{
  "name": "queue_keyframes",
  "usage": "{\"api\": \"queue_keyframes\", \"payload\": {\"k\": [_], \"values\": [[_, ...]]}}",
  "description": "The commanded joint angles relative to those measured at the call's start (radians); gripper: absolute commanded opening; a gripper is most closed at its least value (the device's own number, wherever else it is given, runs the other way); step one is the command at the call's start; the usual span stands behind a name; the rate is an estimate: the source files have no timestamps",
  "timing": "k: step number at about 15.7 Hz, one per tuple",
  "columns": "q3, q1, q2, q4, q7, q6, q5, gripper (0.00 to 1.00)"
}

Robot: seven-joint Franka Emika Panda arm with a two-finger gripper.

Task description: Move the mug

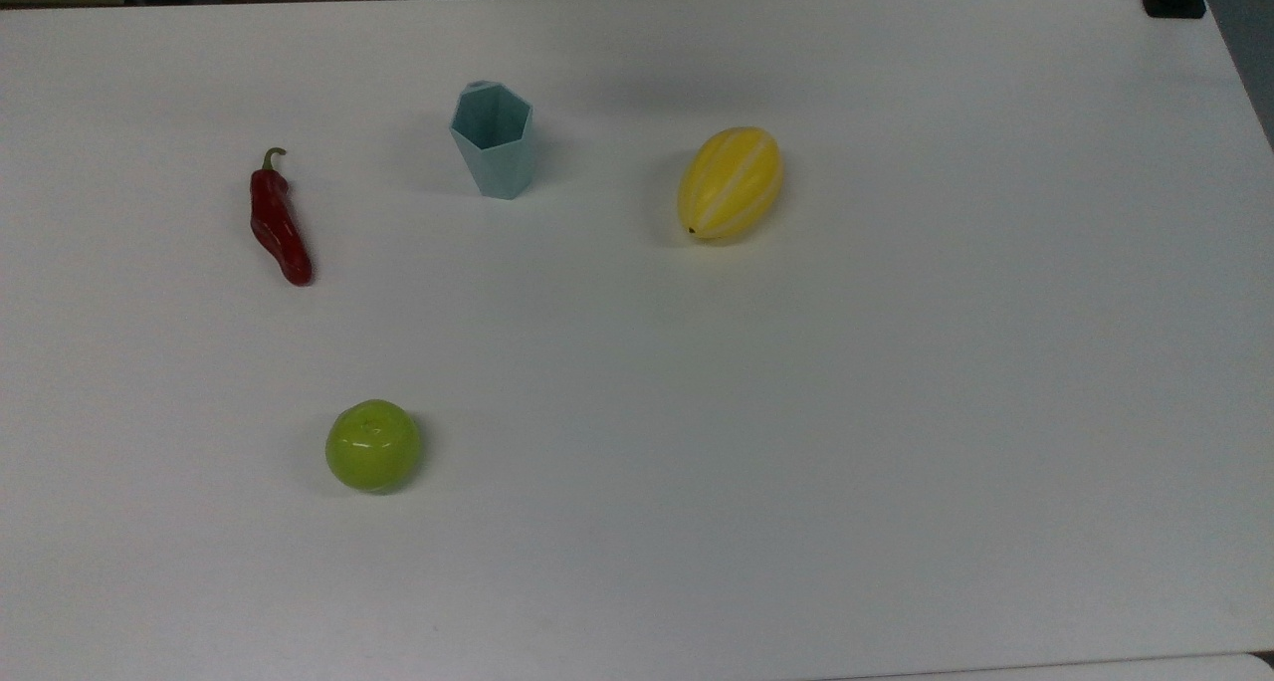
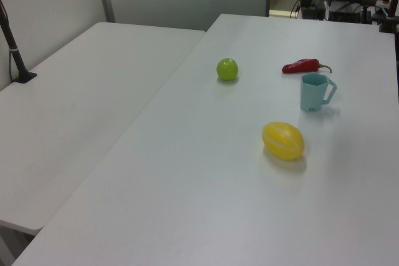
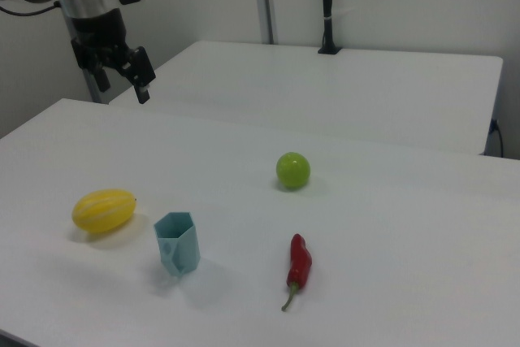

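The jaws stand apart and hold nothing, and the gripper (image 3: pixel 123 80) hangs high above the table's (image 3: pixel 390 225) far edge in the right view, so the upright mug (image 3: pixel 177 243), between melon (image 3: pixel 103 210) and chili (image 3: pixel 299 265), lies well below, nearer the camera.

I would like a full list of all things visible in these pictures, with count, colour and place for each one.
mug: 1, pale teal-blue, upright on the table, between chilli and melon in the top view.
chilli pepper: 1, red, at the top view's left.
melon: 1, yellow with pale stripes, to the mug's right in the top view.
apple: 1, green, near the top view's lower left.
tables: 2, white, one under everything, the other beside it.
claw: 1, black, open, raised at the right view's upper left, away from the mug.
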Motion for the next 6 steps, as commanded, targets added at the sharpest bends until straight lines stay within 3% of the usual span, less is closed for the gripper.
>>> {"api": "queue_keyframes", "payload": {"k": [1,6], "values": [[-0.029,0.03,0.007,0.002,-0.02,0.031,0.001,1.0],[-0.024,0.028,0.01,0.002,-0.02,0.031,0.001,1.0]]}}
